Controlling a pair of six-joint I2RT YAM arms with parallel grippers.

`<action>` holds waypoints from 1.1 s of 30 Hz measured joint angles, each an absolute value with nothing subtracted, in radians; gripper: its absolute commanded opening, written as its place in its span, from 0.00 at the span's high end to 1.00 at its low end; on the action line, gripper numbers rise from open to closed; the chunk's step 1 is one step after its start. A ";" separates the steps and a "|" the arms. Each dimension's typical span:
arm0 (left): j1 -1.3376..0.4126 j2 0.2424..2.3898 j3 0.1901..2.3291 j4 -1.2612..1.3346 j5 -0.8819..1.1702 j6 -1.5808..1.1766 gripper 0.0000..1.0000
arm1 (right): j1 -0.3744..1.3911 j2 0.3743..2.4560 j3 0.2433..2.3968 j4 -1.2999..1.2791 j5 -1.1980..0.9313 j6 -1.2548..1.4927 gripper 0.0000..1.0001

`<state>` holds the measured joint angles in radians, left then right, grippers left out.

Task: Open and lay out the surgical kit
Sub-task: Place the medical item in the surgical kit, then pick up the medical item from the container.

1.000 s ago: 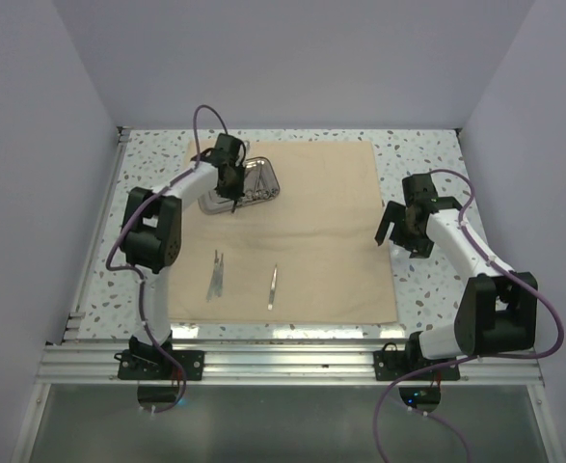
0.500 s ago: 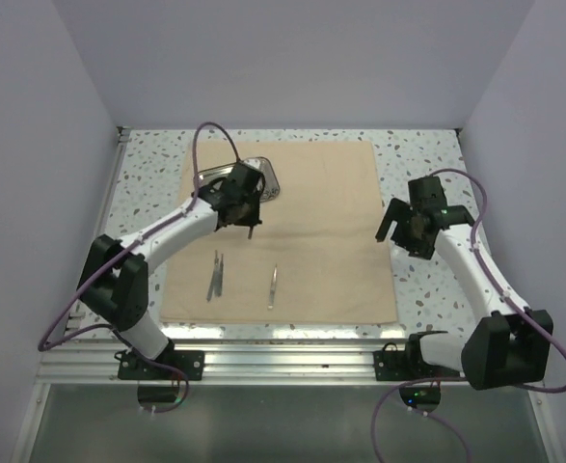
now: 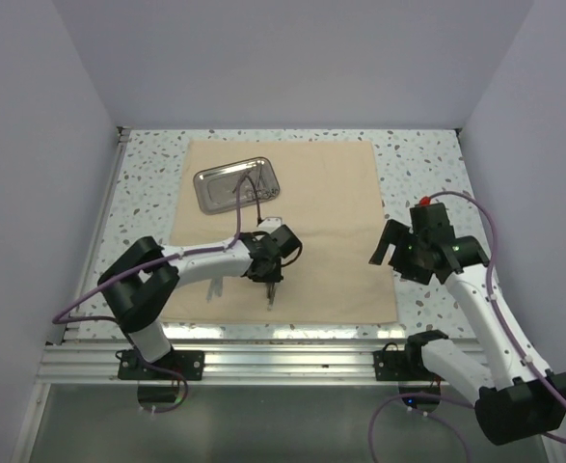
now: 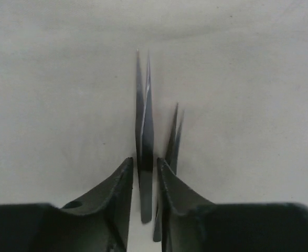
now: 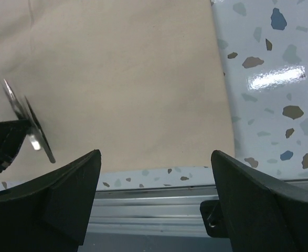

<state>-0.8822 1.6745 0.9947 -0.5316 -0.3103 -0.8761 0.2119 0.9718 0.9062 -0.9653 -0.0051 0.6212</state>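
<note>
The tan cloth wrap point(image 3: 331, 212) lies spread flat on the table. The steel tray point(image 3: 205, 178) sits on its far left part with ring-handled instruments point(image 3: 252, 190) in it. My left gripper point(image 3: 272, 280) is low over the cloth's front middle, opening around thin silver tweezers point(image 4: 143, 115), which point away from the jaws point(image 4: 144, 163). A second thin dark shape point(image 4: 173, 136) lies just right of them; I cannot tell whether it is an instrument or a shadow. My right gripper point(image 3: 396, 253) is open and empty above the cloth's right edge point(image 5: 122, 79). The tweezers show in the right wrist view point(image 5: 22, 110).
The speckled table point(image 3: 427, 164) is bare to the right of the cloth. An aluminium rail point(image 3: 283, 357) runs along the near edge. White walls close in the left, right and back. The left arm point(image 3: 205, 258) lies across the cloth's front left.
My left gripper has left the tray and swung forward and right to the cloth's front middle. The tray is now uncovered. My right gripper has moved slightly toward the near edge.
</note>
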 measured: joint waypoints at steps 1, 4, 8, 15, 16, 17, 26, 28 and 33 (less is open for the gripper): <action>-0.902 1.694 1.011 -0.537 -0.318 -0.890 0.61 | 0.215 0.959 0.907 -0.976 -0.007 0.622 0.10; -0.952 1.745 1.079 -0.573 -0.340 -0.918 0.51 | 0.218 0.928 0.907 -1.000 -0.014 0.621 0.09; -0.978 1.762 1.186 -0.654 -0.380 -0.930 0.46 | 0.218 0.893 0.907 -1.022 -0.016 0.621 0.09; -0.830 1.757 1.413 -0.731 -0.455 -0.799 0.47 | 0.218 0.884 0.918 -1.053 0.007 0.609 0.08; -0.785 1.755 1.432 -0.727 -0.458 -0.767 0.47 | 0.218 0.891 0.929 -1.060 0.015 0.605 0.08; -0.735 1.754 1.446 -0.720 -0.461 -0.733 0.47 | 0.218 0.900 0.944 -1.063 0.025 0.600 0.08; -0.402 1.973 1.739 -0.660 -0.435 -0.481 0.51 | 0.219 1.009 1.053 -1.064 0.091 0.564 0.08; -0.389 2.079 1.853 -0.648 -0.416 -0.432 0.52 | 0.219 1.042 1.081 -1.063 0.106 0.557 0.08; -0.374 2.265 2.031 -0.618 -0.335 -0.336 0.50 | 0.219 1.094 1.097 -1.061 0.123 0.555 0.08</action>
